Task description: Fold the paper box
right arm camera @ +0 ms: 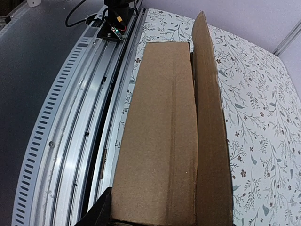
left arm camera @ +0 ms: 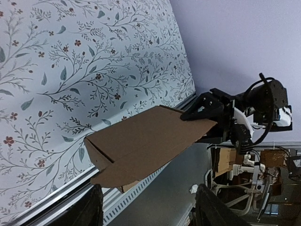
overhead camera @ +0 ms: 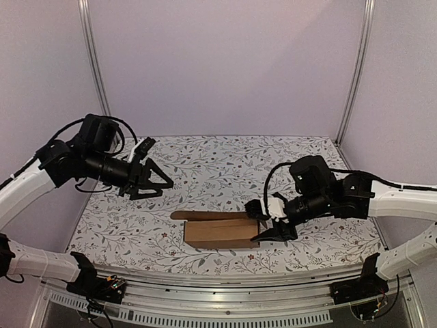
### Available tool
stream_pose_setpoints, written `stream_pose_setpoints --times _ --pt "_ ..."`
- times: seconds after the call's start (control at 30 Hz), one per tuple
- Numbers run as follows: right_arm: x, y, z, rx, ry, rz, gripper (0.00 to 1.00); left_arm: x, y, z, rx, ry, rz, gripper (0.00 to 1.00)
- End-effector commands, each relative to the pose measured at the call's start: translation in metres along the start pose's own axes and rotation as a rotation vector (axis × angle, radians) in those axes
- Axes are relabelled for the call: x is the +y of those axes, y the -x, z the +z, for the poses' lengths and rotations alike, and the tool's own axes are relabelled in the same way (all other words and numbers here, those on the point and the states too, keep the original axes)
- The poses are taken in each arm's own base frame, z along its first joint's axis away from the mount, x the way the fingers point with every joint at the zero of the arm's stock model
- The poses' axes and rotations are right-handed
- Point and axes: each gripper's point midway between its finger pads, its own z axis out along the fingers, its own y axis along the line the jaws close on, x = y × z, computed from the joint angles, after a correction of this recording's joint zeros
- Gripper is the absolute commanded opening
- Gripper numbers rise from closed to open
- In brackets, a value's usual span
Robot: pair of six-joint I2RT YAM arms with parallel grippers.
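Observation:
The paper box (overhead camera: pixel 220 232) is a slim brown cardboard box lying near the table's front edge, with one long flap (right arm camera: pixel 209 117) standing up along its far side. My right gripper (overhead camera: pixel 268 223) is shut on the box's right end, one finger on each long side. In the right wrist view the box (right arm camera: pixel 160 132) fills the space ahead, and only the left finger (right arm camera: pixel 101 214) shows. My left gripper (overhead camera: pixel 154 179) hangs open above the table's left side, well apart from the box. In the left wrist view the box (left arm camera: pixel 146 136) lies beyond the empty gripper (left arm camera: pixel 148 200).
A slotted aluminium rail (overhead camera: pixel 225 283) runs along the table's front edge, just in front of the box. Pale walls with metal posts (overhead camera: pixel 95 68) close the back and sides. The floral tabletop (overhead camera: pixel 225 164) stretches behind the box.

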Motion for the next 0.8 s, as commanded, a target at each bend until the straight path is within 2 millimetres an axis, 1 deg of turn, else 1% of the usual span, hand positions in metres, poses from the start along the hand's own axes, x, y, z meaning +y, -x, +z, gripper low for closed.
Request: stream_pose_setpoints --times 0.0,0.03,0.17,0.27,0.33,0.43,0.5,0.63,0.77 --pt "0.007 -0.008 0.008 -0.033 0.108 0.188 0.27 0.004 -0.02 0.006 0.076 0.148 0.195 0.62" --pt "0.008 -0.011 0.01 -0.03 0.115 0.199 0.27 0.006 -0.02 0.006 0.073 0.186 0.225 0.6" --pt "0.008 -0.019 0.011 -0.038 0.141 0.259 0.26 0.011 -0.029 0.009 0.14 0.278 0.309 0.5" --pt "0.008 -0.02 0.01 -0.052 0.148 0.282 0.26 0.011 -0.042 0.018 0.212 0.336 0.38 0.48" --pt "0.007 -0.019 0.008 -0.061 0.15 0.294 0.26 0.015 -0.049 0.024 0.251 0.373 0.41 0.46" --pt "0.009 -0.018 0.005 -0.073 0.162 0.31 0.26 0.028 -0.054 0.031 0.274 0.415 0.432 0.46" --pt "0.011 -0.018 0.002 -0.08 0.168 0.323 0.25 0.034 -0.058 0.034 0.296 0.425 0.443 0.46" --pt "0.014 -0.013 -0.005 -0.103 0.175 0.33 0.25 0.032 -0.058 0.036 0.283 0.432 0.52 0.47" --pt "0.017 -0.005 -0.013 -0.125 0.186 0.33 0.25 0.025 -0.061 0.042 0.291 0.38 0.554 0.53"
